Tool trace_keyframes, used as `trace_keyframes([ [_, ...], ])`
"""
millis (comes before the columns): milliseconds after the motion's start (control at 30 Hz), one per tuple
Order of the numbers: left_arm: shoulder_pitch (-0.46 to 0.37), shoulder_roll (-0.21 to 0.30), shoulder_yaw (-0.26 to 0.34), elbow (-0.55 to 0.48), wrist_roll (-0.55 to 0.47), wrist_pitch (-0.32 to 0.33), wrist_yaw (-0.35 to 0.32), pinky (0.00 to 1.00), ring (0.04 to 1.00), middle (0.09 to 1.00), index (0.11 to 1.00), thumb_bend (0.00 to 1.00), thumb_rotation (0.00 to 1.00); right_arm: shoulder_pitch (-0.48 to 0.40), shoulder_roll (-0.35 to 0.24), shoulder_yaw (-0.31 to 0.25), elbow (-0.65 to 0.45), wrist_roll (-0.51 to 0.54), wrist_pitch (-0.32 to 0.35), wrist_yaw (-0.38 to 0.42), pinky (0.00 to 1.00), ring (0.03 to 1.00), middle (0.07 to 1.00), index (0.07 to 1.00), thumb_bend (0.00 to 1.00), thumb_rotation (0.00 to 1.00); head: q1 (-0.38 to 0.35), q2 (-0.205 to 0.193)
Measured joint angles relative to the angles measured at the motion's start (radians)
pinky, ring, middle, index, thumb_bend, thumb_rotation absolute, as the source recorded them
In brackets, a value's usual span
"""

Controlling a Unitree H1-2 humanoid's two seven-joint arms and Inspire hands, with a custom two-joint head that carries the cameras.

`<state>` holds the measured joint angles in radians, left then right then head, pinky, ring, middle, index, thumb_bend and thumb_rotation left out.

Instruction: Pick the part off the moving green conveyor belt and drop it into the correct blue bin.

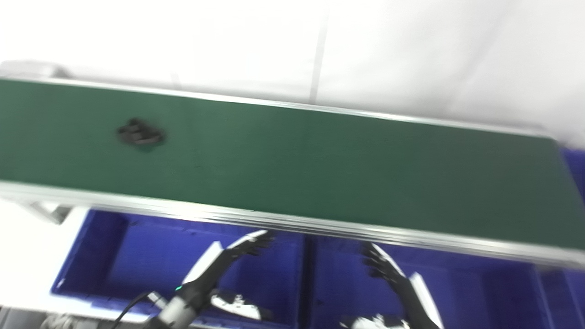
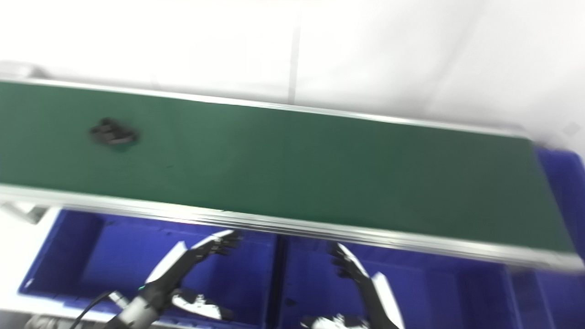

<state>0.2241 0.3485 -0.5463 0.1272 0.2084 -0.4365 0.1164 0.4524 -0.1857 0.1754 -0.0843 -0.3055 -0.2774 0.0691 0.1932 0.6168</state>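
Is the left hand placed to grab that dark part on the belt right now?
Probably not yet: the left hand hangs open over the blue bin, below the belt's near rail, while the dark part sits up-belt to its left. Nothing blocks the way.

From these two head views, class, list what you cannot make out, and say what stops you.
- Part on the green belt: a dark blob in both views; motion blur hides its shape.
- Left blue bin and right blue bin: the belt frame covers their far edges, the picture's bottom edge cuts their near ones.
- Left robot hand and right robot hand: blurred, fingers apart, holding nothing.
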Motion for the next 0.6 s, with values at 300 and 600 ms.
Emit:
trace_keyframes([
  [300,-0.007,-0.011,-0.054,0.033,0.021,0.0,0.088,0.74,0.801,0.835,0.849,0.87,0.3,0.003,-0.005,0.001,0.02,-0.009,-0.01,-0.01,0.79,0.85,0.883,0.912,0.91,0.23,-0.003,-0.035],
  [600,-0.036,0.02,-0.104,0.061,0.041,0.0,0.165,0.72,0.787,0.827,0.835,0.89,0.31,-0.001,-0.003,0.004,0.064,-0.011,-0.041,-0.026,0.76,0.832,0.871,0.899,0.93,0.27,-0.035,-0.083],
])
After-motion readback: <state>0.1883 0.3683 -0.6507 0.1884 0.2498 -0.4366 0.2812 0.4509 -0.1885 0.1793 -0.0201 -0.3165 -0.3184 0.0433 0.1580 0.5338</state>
